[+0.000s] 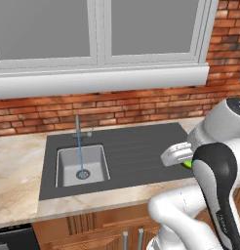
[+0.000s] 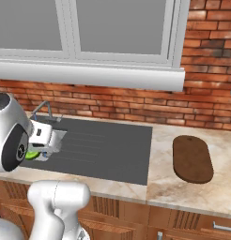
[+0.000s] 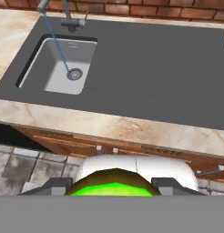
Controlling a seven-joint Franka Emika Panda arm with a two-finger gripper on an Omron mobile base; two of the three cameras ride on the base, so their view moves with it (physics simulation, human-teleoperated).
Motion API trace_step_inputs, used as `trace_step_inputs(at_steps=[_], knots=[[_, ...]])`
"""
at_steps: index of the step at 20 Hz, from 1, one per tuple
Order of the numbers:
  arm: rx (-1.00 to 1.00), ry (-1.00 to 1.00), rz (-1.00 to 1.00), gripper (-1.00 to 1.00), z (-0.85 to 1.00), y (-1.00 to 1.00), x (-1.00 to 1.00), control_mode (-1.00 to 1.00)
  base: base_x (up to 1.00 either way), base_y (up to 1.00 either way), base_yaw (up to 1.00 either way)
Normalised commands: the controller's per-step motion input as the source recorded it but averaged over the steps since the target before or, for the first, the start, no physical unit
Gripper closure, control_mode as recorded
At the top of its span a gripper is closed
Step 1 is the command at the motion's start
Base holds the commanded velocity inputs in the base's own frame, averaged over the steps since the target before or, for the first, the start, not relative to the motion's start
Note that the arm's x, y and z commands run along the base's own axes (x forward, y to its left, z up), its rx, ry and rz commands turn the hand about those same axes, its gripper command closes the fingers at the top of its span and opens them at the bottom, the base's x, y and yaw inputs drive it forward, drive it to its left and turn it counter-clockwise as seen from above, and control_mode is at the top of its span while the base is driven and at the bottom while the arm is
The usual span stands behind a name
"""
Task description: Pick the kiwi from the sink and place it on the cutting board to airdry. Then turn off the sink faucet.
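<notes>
Pincer: the gripper (image 3: 114,183) sat at the bottom centre of the hand view, its two dark tips clamped on either side of the kiwi (image 3: 114,185).
Kiwi: bright green with a brownish edge, held between the tips; a sliver of it (image 2: 33,153) peeked out beneath the hand at the left of the right base view, above the ribbed surround and out of the basin.
Sink: the sink (image 1: 68,168) lay at lower left of the left base view, its basin holding only the drain.
Faucet: the sink faucet (image 1: 78,128) stood behind the basin, a thin blue stream running down to the drain, so it appeared to be on.
Cutting board: the cutting board (image 2: 192,158) lay at right of the right base view, well apart from the hand.
Step in hand: carrying the fruit to the board, by judgement.
Doing it well: keep the grip firm and the carry level, cross over the counter, lower until the kiwi rests on the board, then release.
</notes>
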Motion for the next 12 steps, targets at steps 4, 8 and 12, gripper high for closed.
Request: trace_step_inputs(at_steps=[4, 8, 12], knots=[[0.00, 0.00, 0.00, 1.00, 0.34, -0.78, -0.61, -1.00, 0.00, 0.00, 0.00], [0.00, 0.00, -0.01, 1.00, 0.32, -0.74, -0.53, -1.00, 0.00, 0.00, 0.00], [0.00, 0.02, -0.06, 1.00, 0.26, -0.70, -0.41, -1.00, 0.00, 0.00, 0.00]])
